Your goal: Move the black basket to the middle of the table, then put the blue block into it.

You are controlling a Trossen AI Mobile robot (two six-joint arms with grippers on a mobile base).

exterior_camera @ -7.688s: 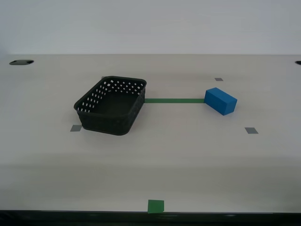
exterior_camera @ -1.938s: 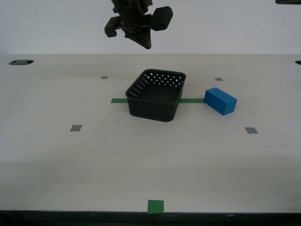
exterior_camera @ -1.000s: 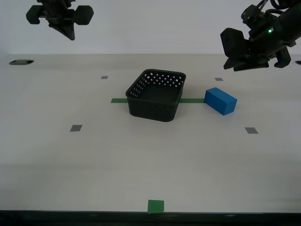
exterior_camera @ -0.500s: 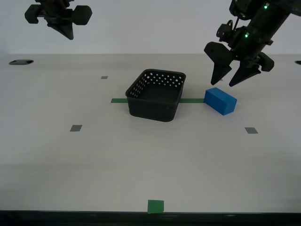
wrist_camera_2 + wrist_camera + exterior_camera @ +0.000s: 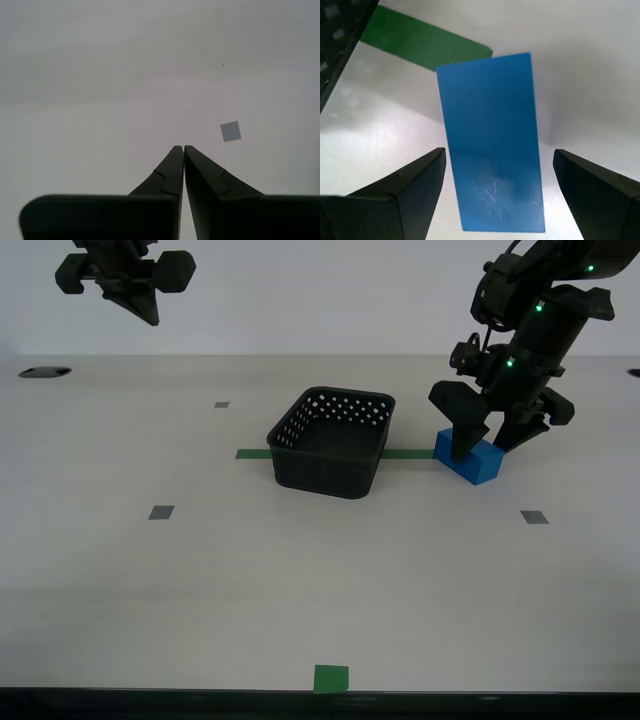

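The black basket (image 5: 330, 445) stands empty in the middle of the table (image 5: 300, 580), across the green tape strip (image 5: 255, 454). The blue block (image 5: 480, 464) lies on the table at the basket's side toward the exterior view's right. My first gripper (image 5: 485, 446) is open and low over the block, one jaw on each long side; the first wrist view shows the block (image 5: 492, 140) between the jaws (image 5: 498, 160) with gaps on both sides. My second gripper (image 5: 148, 318) hangs shut and empty high at the exterior view's far left, fingertips together (image 5: 181, 148).
Small grey squares (image 5: 161, 512) (image 5: 534, 517) mark the table, one also in the second wrist view (image 5: 230, 131). A green square (image 5: 331, 678) sits at the front edge. The basket's corner (image 5: 335, 35) and the tape's end (image 5: 420, 45) lie close to the block.
The basket went from the exterior view's left to the middle and was let go. In the last second my first arm came down until its open jaws straddle the block. My second arm stayed still.
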